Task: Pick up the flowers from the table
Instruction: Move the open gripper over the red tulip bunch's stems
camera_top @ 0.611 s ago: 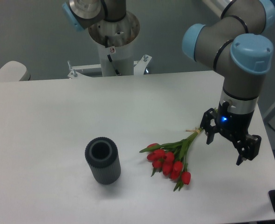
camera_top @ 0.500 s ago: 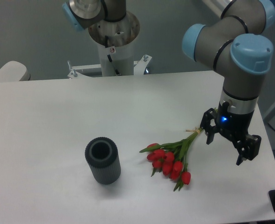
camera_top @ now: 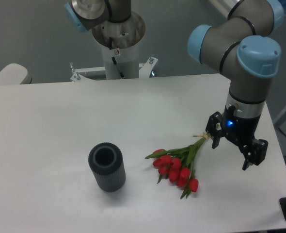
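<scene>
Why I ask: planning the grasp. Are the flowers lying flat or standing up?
Lying flat. The flowers rest on their side on the table, red buds toward the camera, stems pointing toward the open tool.

Bare table (camera_top: pixel 46 121) lies all round the flowers (camera_top: pixel 178 165); the ribbed cylinder (camera_top: pixel 106 167) stands well apart.

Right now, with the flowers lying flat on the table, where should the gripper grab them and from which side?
Grip the flowers at the tied stem end, the narrowest, firmest part; the red buds fan out wide at lower left and would likely crush. The bunch lies flat on the table, so come from above, fingers straddling the stems crosswise. The open gripper is just right of that end, but it still has to come down a good way.
</scene>
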You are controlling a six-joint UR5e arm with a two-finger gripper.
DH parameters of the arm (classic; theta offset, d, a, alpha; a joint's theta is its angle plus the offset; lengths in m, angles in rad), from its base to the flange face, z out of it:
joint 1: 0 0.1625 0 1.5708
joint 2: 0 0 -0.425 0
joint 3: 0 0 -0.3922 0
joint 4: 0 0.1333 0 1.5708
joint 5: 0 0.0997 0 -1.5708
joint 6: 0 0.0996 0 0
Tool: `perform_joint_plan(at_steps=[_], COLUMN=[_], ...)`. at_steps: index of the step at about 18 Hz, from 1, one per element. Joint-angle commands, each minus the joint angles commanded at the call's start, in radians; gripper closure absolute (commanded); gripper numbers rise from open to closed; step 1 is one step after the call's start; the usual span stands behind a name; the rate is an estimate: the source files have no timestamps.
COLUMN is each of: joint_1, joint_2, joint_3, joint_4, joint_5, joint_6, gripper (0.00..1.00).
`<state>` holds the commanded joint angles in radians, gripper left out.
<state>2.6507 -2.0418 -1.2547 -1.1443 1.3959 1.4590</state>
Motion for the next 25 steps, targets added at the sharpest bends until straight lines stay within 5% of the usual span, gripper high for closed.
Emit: perform_joint_plan(at_steps=[15, 21, 25], joint_1=[0.035, 0.028, 0.026], joint_2=[-0.02, -0.015, -0.017], joint_3=[-0.202, -0.284, -0.325], joint_4=[-0.023, 0.017, 0.107], joint_5=[0.0, -0.002, 0.067], joint_6=[-0.163, -0.227, -0.206], gripper=[0.0, 0.0, 0.0])
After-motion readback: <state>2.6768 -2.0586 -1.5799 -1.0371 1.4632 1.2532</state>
